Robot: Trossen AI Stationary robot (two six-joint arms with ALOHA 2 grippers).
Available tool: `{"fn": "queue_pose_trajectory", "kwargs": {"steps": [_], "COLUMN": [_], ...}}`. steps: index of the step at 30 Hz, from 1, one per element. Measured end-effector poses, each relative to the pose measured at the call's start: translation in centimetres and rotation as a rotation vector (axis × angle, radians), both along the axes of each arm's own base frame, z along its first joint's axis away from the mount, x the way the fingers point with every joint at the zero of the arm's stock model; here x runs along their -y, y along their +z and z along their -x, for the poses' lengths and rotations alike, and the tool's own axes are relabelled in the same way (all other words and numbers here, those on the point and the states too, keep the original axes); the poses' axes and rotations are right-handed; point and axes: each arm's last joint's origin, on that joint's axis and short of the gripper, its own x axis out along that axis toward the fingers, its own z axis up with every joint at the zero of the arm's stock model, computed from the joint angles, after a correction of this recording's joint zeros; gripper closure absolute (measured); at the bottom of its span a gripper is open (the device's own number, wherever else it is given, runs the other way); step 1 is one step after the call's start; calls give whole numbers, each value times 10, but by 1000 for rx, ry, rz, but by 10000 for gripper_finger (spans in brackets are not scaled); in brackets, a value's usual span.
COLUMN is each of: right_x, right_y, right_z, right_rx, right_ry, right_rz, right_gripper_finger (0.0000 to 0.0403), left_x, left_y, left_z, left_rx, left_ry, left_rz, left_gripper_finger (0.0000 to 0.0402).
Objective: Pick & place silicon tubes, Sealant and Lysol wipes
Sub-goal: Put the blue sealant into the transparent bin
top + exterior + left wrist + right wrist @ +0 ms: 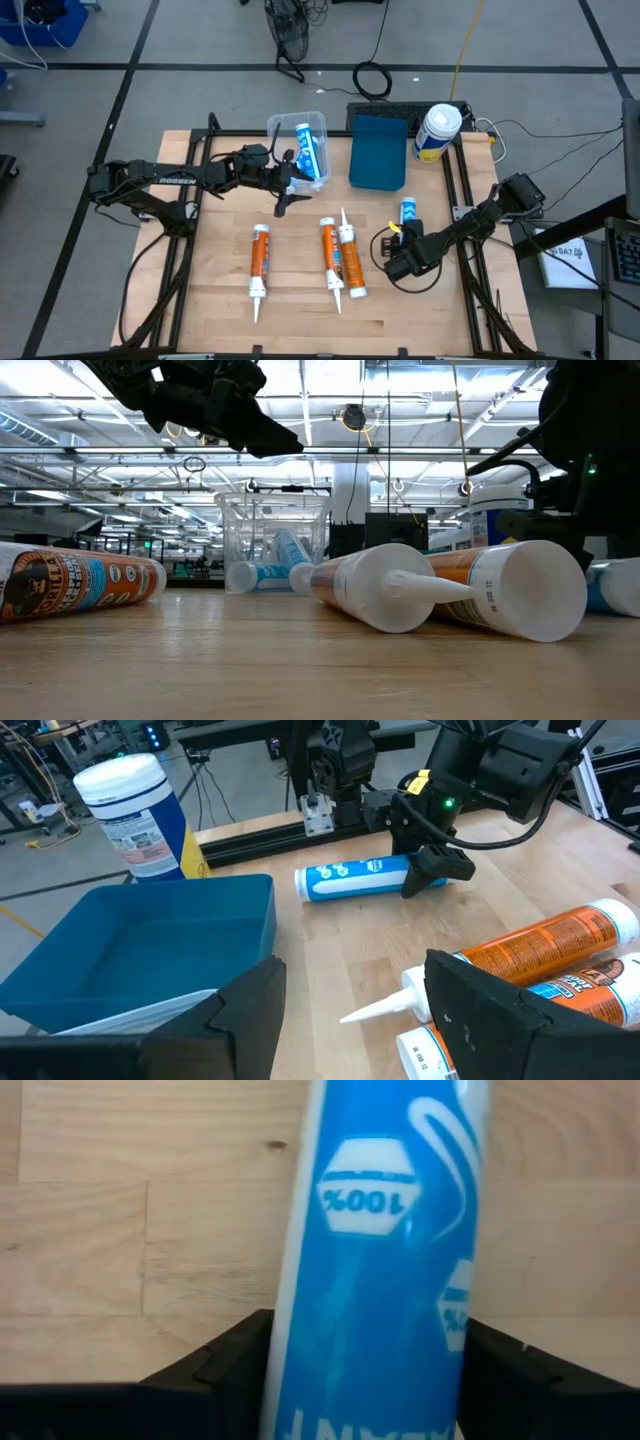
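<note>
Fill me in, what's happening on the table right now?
The right gripper has its fingers around a blue tube lying on the table. The left gripper hovers open by the clear bin, which already holds two blue tubes. Three orange tubes lie loose mid-table. The blue tray looks empty, and the wipes canister stands upright at the far edge.

In the right wrist view the blue tube (380, 1260) runs off the frame at both ends, its lettering blurred. The low view crops the orange tube (60, 582) at the frame's edge. The Lysol wipes (437, 132) label is too small to read.
</note>
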Motion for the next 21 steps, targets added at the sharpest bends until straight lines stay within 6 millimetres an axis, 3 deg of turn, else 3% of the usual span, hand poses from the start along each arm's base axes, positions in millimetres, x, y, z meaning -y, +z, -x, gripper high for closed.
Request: {"fn": "queue_pose_trajectory", "kwargs": {"steps": [6, 15, 21], "right_x": [0, -1, -1], "right_y": [0, 0, 0], "right_z": [0, -2, -3], "right_rx": [-4, -10, -22], "right_ry": [13, 68, 136], "right_rz": [0, -11, -16], "right_gripper_finger": [188, 181, 197], "left_x": [0, 0, 0], "left_y": [0, 0, 0], "left_z": [0, 0, 0], "left_rx": [0, 0, 0], "left_ry": [0, -1, -1], "left_rz": [0, -2, -3], "left_gripper_finger": [163, 162, 162]}}
